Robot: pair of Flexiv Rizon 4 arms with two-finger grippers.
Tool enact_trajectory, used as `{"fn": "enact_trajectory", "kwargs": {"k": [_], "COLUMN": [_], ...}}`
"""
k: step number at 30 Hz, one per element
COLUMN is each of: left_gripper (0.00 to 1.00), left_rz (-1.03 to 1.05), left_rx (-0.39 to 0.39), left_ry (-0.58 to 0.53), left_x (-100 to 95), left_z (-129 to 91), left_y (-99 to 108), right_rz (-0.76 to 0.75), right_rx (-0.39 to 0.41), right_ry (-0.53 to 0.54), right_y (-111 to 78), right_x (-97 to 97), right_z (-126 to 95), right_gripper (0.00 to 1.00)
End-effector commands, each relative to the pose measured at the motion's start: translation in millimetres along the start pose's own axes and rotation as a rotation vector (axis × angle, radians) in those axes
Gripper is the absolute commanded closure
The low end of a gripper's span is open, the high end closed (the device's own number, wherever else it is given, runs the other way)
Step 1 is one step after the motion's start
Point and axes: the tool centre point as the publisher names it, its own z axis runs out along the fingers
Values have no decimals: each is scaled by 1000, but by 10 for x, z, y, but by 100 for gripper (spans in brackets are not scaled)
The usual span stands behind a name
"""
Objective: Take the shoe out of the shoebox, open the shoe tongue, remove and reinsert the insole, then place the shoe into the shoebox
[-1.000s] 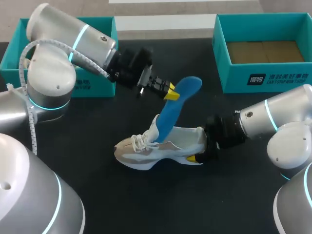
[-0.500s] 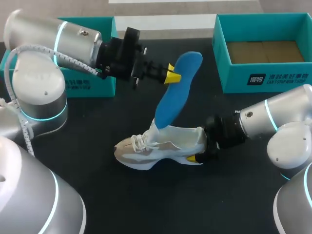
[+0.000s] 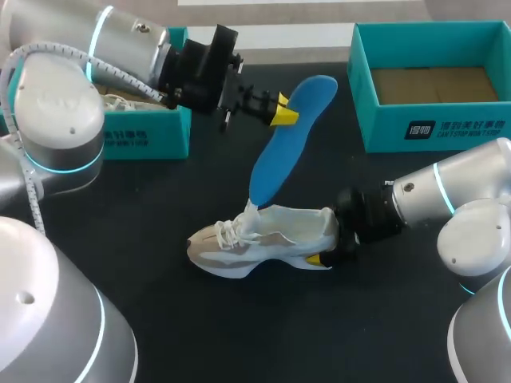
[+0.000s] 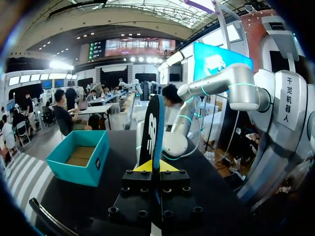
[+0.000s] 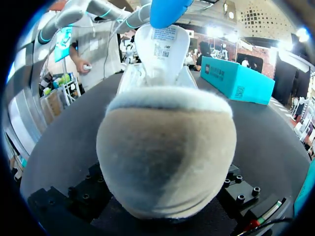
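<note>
The white sneaker (image 3: 263, 238) stands on the black worktop (image 3: 160, 207), and the right end effector (image 3: 319, 257) is clenched on its heel. The left end effector (image 3: 281, 112) grips the blue insole (image 3: 283, 144) near its upper end. The insole hangs tilted above the sneaker, its lower tip at the raised tongue (image 3: 251, 214).

Matt blue foam insole (image 3: 285, 145), pale shoe (image 3: 267, 238) of mesh and fuzzy suede-like cloth, matt black tabletop (image 3: 160, 203).

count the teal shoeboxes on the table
2. The left shoebox is at the table's far left corner, partly hidden behind the left arm. The right shoebox is at the far right corner, open, nothing visible inside.
</note>
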Motion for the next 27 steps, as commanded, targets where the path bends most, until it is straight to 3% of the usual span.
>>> {"fn": "enact_trajectory", "kwargs": {"k": [1,9,10,12,15,24,27], "left_gripper": [100,100,100,100,100,100,100], "left_rz": [0,0,-76,-187,-293,-422,-518], "left_rx": [-1,-1,15,97,142,338,437], "left_ry": [5,5,5,4,32,103,129], "left_x": [-21,-21,-22,-28,-18,52,109], "left_z": [10,10,-37,-132,-231,-420,-462], "left_y": [0,0,-38,-168,-364,-958,-1166], "right_rz": [0,0,0,0,0,0,0], "right_rx": [4,4,4,4,4,4,4], "right_ry": [-1,-1,-1,-1,-1,-1,-1], "right_y": [6,6,6,6,6,6,6], "right_x": [4,4,4,4,4,4,4], "right_z": [12,12,12,12,12,12,12], "right_gripper": [100,100,100,100,100,100,100]}}
